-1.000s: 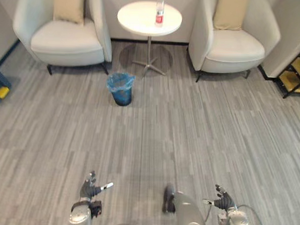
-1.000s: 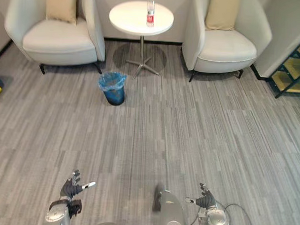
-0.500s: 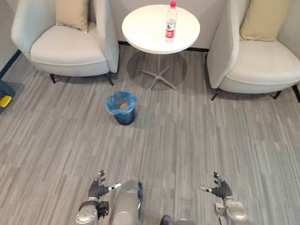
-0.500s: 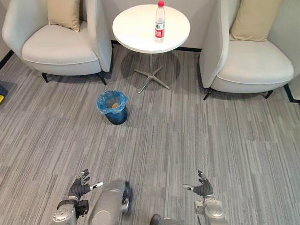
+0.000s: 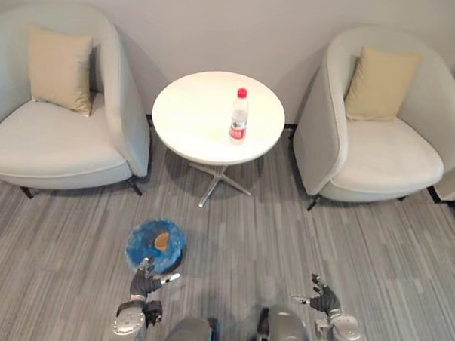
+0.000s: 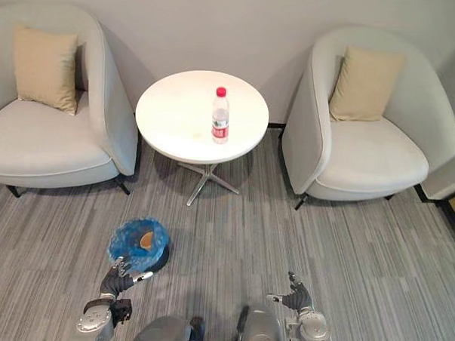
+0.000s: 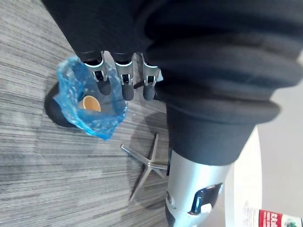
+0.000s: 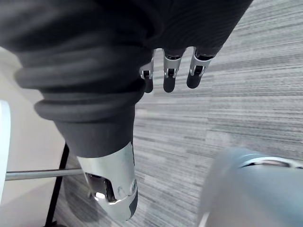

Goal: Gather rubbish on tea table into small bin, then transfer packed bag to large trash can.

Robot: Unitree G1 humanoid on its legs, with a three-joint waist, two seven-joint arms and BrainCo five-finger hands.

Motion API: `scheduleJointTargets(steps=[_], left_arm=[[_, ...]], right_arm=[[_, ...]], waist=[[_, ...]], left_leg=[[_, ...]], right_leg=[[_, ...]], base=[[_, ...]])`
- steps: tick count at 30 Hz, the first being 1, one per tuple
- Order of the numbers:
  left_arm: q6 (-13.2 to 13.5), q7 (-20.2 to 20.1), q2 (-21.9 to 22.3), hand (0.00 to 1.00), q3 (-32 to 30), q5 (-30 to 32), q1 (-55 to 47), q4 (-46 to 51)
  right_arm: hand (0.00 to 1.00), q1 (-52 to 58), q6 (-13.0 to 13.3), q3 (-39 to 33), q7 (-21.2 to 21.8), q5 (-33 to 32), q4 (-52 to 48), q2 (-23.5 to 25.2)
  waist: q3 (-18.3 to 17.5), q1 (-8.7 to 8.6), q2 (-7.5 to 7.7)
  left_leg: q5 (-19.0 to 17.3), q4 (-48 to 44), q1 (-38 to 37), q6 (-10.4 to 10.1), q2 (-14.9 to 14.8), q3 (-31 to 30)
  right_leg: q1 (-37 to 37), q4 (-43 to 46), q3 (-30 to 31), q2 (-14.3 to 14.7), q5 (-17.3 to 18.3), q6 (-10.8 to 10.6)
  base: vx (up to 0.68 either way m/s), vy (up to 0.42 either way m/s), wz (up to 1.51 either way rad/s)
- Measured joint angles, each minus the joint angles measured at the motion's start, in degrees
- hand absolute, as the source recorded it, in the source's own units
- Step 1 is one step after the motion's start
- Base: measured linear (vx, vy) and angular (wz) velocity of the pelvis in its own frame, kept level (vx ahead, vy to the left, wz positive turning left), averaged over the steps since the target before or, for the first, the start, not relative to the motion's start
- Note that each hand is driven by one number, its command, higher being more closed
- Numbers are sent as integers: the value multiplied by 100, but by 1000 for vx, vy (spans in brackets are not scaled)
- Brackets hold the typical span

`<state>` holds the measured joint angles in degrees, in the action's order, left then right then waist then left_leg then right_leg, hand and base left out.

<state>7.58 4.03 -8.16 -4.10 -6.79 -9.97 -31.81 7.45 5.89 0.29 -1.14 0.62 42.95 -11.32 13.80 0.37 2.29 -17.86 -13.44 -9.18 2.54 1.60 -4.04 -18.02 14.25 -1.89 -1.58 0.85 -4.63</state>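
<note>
Bench (image 5: 192, 120): round white top on one stem with a star foot, standing between two armchairs.
Bottle (image 5: 239, 117): clear plastic with a red cap and red label, upright on the bench, right of its middle.
Small bin (image 7: 53, 109): dark, lined with a blue bag (image 5: 133, 249); on the floor in front of the bench, toward the robot's left.
Tan item (image 7: 90, 103): round, inside the blue bag; kind cannot be told.
Left hand (image 5: 142, 282): well above the floor, on the near side of the small bin; fingers (image 7: 127, 87) straight, side by side, holding nothing.
Right hand (image 5: 324, 301): well above bare floor, well apart from the small bin; fingers (image 8: 169, 80) straight, slightly spread, empty.
Left armchair (image 5: 54, 155): pale, with the beige left cushion (image 5: 60, 69) against its back.
Right armchair (image 5: 386, 158): pale, with the beige right cushion (image 5: 381, 83) against its back.
Floor (image 5: 375, 252): grey striped carpet.
</note>
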Motion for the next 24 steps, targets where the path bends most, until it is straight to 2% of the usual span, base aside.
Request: scheduleJointTargets(steps=[1,2,3,4,5,6,7,8,9,11,12,13,14,15,16,17,19,21,22,23,24], left_arm=[[0,9,11,0,0,10,-25,-66],[-8,14,57,0,-2,16,-5,-141],[-8,14,76,0,-47,25,-24,-161],[-8,15,116,0,-71,25,-19,-187],[-18,15,172,0,-100,24,-20,-227],[-34,5,271,0,-125,25,-96,-221],[-28,-11,319,0,-104,26,-144,-176],[-31,-17,340,0,-86,29,-142,-182],[-34,-26,353,0,1,67,-133,-181],[-33,-27,395,0,28,103,-123,-169],[-33,-23,440,0,38,103,-129,-169],[-32,-21,527,0,89,102,-188,-168],[-41,-20,502,0,106,103,-174,-206],[-40,-20,466,0,118,118,-245,-183],[-38,-20,451,0,121,133,-275,-188],[-41,-23,452,0,128,145,-356,-193],[-45,-23,457,0,135,148,-475,-237],[-58,-19,434,0,128,144,-608,-271],[-58,-18,375,0,137,145,-622,-265],[-58,-18,336,0,153,146,-623,-265],[-50,-18,286,0,222,147,-621,-266]], right_arm=[[0,54,-3,2,1,0,-2,-6],[0,67,-13,0,1,1,5,-32],[0,-35,-7,3,9,1,-76,-17],[0,-61,3,14,1,1,-229,-9],[0,-53,11,38,8,0,-377,-8],[0,31,19,79,2,-5,-619,-2],[0,114,25,59,-9,-6,-910,86],[0,134,53,39,-28,-17,-1016,123],[0,110,139,14,-67,-31,-1114,158],[0,80,167,-61,-162,-30,-1299,177],[0,137,176,-138,-210,-29,-1471,162],[0,272,193,-237,-267,-27,-1683,87],[0,267,178,-257,-290,-25,-1678,140],[0,341,182,-232,-317,-5,-1831,203],[0,363,185,-214,-333,1,-1921,229],[0,320,254,-193,-374,29,-2062,267],[0,194,276,-141,-391,159,-2141,270],[0,-46,278,18,-397,237,-2160,272],[0,-76,281,91,-396,357,-2215,298],[0,-65,281,117,-396,416,-2238,305],[0,-71,283,181,-395,493,-2296,287]], waist=[[-49,3,-41],[-86,10,-144],[-143,58,-225],[-132,49,-252],[-111,35,-287],[-91,82,-307],[-84,175,-294],[-88,225,-278],[-119,257,-210],[-116,355,-225],[-118,349,-338],[-101,345,-610],[-101,351,-608],[-185,360,-434],[-201,358,-360],[-199,358,-221],[-200,368,-148],[-193,326,-170],[-188,325,-187],[-185,318,-190],[-180,299,-224]], left_leg=[[-199,-154,-163,-161,-103,-203],[-248,-270,-149,-213,-232,-275],[-186,-714,50,-318,-339,-350],[-31,-1275,254,-519,-361,-300],[246,-1986,465,-579,-424,-176],[540,-3175,914,-556,-678,167],[261,-3903,1278,-398,-915,600],[150,-4000,1457,-404,-940,711],[6,-3706,1772,-411,-895,854],[28,-2408,2036,-487,-793,1021],[462,-1415,2090,-684,-754,1047],[1403,-836,2134,-372,-849,915],[1299,-942,2072,-292,-820,926],[1278,-766,1944,-291,-655,920],[1276,-641,1885,-285,-578,932],[1186,-536,1792,-195,-429,1056],[1028,-560,1690,-138,-339,1223],[880,-556,1494,-47,-300,1341],[807,-548,1337,14,-314,1296],[782,-548,1271,12,-314,1244],[774,-537,1156,18,-325,1207]], right_leg=[[107,149,79,78,-639,300],[89,299,-26,167,-518,382],[104,471,-182,226,-285,567],[263,450,-297,262,-99,590],[546,344,-388,298,29,642],[1073,53,-443,355,121,750],[1527,-170,-465,403,201,870],[1686,-266,-474,399,218,896],[1914,-468,-494,349,220,897],[2117,-603,-535,259,273,810],[2247,-638,-578,290,412,646],[2374,-611,-581,486,598,570],[2434,-533,-548,455,698,513],[2383,-364,-468,261,871,434],[2346,-254,-449,169,993,396],[2186,91,-361,-26,1260,308],[2066,493,-210,-178,1466,166],[1814,1323,-19,-259,1469,28],[1564,1970,79,-252,1404,-124],[1554,2077,86,-250,1473,-91],[1482,2029,112,-262,1608,82]], base=[[831,-286,83],[709,-255,62],[759,-299,41],[577,-244,50],[557,-241,52],[508,-180,38],[484,-159,23],[517,-162,5],[368,-93,1],[328,-45,0],[282,38,6],[268,68,6],[289,109,7],[180,74,5],[244,64,-1],[136,37,-11],[181,82,-38],[159,92,-31],[154,60,9],[194,38,26],[172,-3,41]])
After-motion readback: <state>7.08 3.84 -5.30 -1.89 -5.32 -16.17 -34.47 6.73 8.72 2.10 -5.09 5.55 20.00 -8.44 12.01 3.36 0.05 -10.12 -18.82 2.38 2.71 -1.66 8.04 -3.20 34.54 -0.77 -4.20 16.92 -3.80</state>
